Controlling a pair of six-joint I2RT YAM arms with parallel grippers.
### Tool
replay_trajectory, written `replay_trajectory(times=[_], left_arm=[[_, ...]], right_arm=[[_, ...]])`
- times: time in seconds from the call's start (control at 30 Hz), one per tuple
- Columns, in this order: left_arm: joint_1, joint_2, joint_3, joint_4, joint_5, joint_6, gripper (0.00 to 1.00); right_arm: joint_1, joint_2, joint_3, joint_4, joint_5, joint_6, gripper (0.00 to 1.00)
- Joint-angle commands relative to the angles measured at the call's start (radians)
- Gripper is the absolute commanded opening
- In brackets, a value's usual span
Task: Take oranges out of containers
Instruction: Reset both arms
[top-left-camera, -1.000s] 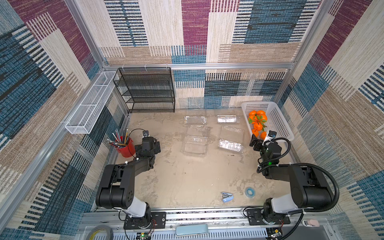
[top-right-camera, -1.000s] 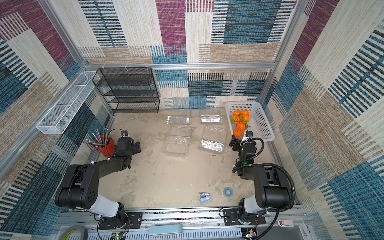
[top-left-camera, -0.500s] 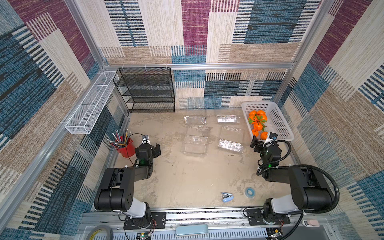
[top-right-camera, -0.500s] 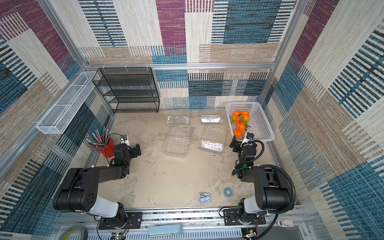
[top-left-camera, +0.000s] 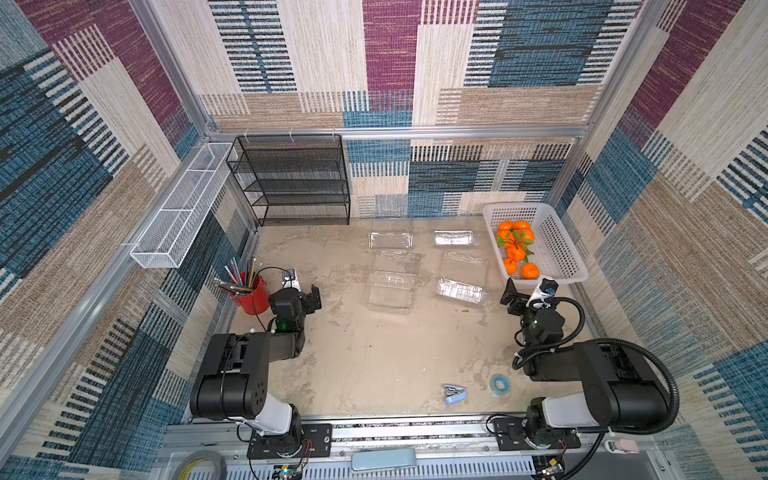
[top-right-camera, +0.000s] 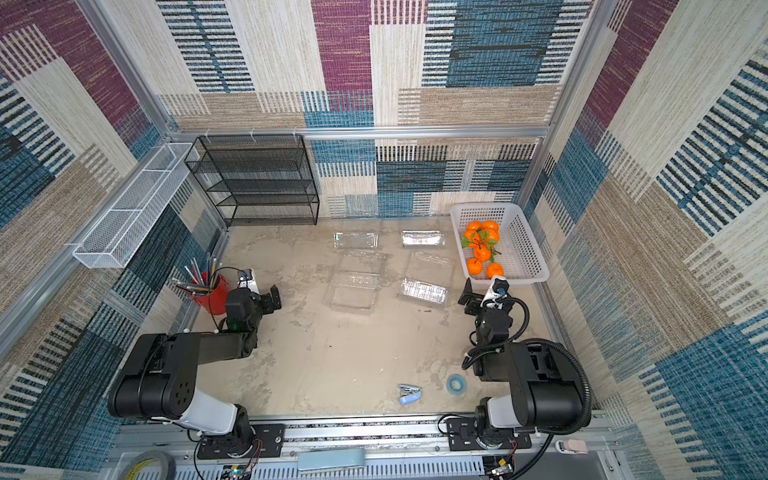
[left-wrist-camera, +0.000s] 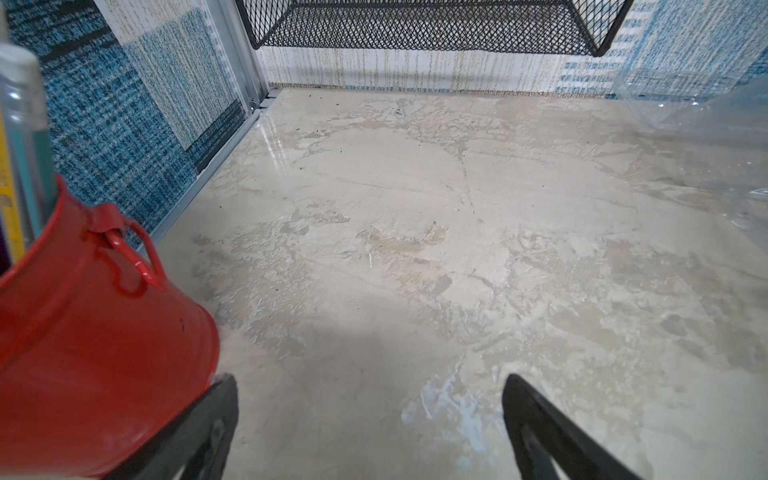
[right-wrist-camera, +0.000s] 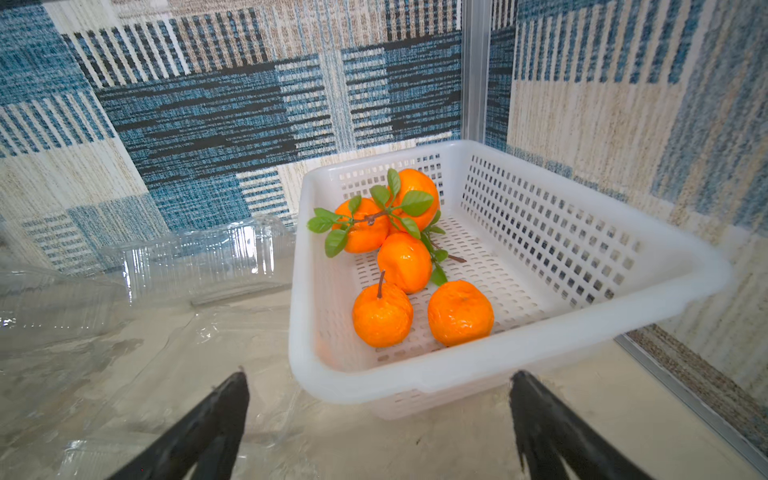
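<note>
1. Right wrist view: you see the oranges (right-wrist-camera: 405, 262) piled in the white basket (right-wrist-camera: 498, 365), some joined on brown stems (right-wrist-camera: 380, 282) with green leaves (right-wrist-camera: 415, 202). None shows inside a box.
2. In both top views the clear plastic boxes (top-left-camera: 390, 291) (top-right-camera: 351, 291) lie on the table (top-left-camera: 374, 365), apart from the basket. They look empty, so you can judge the job done or nearly so.
3. Your right gripper (right-wrist-camera: 380, 373) stands wide open and empty just before the basket's near wall. Your left gripper (left-wrist-camera: 369, 378) is also spread wide, holding nothing, beside the red bucket (left-wrist-camera: 104, 332).
4. If you must lift a fruit, expect it to be light, round and fairly firm, with a dimpled skin that likely grips well. Close across its middle, not on the stem or leaves, which may bend or drag a partner fruit.
5. The boxes look thin and springy. Press them and they will likely buckle or slide.
</note>
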Motion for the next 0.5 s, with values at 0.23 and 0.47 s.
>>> replay_trajectory(times=[0.23, 0.47], left_arm=[[0.0, 0.002, -0.002, 0.038, 0.013, 0.008, 0.99], [0.0, 0.001, -0.004, 0.039, 0.014, 0.008, 0.99]], right_arm=[[0.089, 0.162, 0.029, 0.207, -0.014, -0.139, 0.98], [0.054, 0.121, 0.068, 0.051, -0.024, -0.09, 0.98]])
